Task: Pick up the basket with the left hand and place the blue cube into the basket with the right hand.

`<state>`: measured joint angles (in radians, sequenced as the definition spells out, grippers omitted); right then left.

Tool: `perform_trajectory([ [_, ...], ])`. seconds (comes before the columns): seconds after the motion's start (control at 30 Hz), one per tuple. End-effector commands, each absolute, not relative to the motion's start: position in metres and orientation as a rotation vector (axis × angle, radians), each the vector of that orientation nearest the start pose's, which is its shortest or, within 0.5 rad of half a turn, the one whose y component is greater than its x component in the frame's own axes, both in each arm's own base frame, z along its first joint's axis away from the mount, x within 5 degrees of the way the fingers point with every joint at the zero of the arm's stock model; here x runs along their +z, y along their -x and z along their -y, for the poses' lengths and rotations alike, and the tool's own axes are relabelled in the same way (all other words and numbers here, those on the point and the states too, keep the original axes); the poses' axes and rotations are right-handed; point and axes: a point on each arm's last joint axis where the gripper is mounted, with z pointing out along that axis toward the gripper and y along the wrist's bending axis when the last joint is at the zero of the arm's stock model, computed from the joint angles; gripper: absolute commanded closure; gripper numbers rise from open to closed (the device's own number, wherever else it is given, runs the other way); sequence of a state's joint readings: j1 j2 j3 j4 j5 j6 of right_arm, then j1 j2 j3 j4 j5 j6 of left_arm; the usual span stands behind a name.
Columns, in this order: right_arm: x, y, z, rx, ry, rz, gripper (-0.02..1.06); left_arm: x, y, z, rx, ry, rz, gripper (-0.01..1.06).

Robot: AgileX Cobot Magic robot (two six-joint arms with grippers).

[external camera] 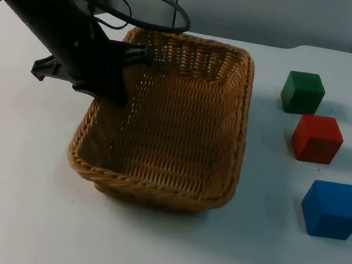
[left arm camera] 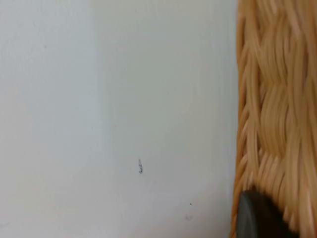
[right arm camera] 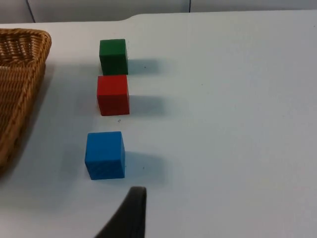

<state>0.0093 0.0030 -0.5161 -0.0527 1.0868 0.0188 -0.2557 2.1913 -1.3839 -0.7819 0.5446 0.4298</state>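
A woven wicker basket [external camera: 153, 192] sits mid-table, its left side tilted up with a shadow under its near edge. My left gripper [external camera: 134, 60] is shut on the basket's far-left rim; the left wrist view has the wicker wall [left arm camera: 272, 99] right against a black fingertip [left arm camera: 252, 218]. The blue cube [external camera: 332, 209] rests on the table to the right of the basket, nearest the front. In the right wrist view the blue cube [right arm camera: 105, 154] lies just ahead of my right gripper [right arm camera: 131, 213], apart from it, beside the basket's edge [right arm camera: 20, 74].
A red cube [external camera: 317, 138] and a green cube [external camera: 303, 92] stand in a row behind the blue one, also seen as red cube [right arm camera: 113, 94] and green cube [right arm camera: 113, 56]. The grey partition wall runs along the table's far edge.
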Motion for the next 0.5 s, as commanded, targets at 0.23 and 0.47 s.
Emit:
perform_trajectory([
  [0.23,0.278,0.007,0.005,-0.057,-0.024,-2.053,0.0,0.106,-0.409,0.142,-0.706,0.0,-2.786,1.05],
  [0.47,0.278,0.007,0.005,-0.057,-0.024,-2.053,0.0,0.129,-0.405,0.128,-0.751,0.022,-2.789,1.05],
])
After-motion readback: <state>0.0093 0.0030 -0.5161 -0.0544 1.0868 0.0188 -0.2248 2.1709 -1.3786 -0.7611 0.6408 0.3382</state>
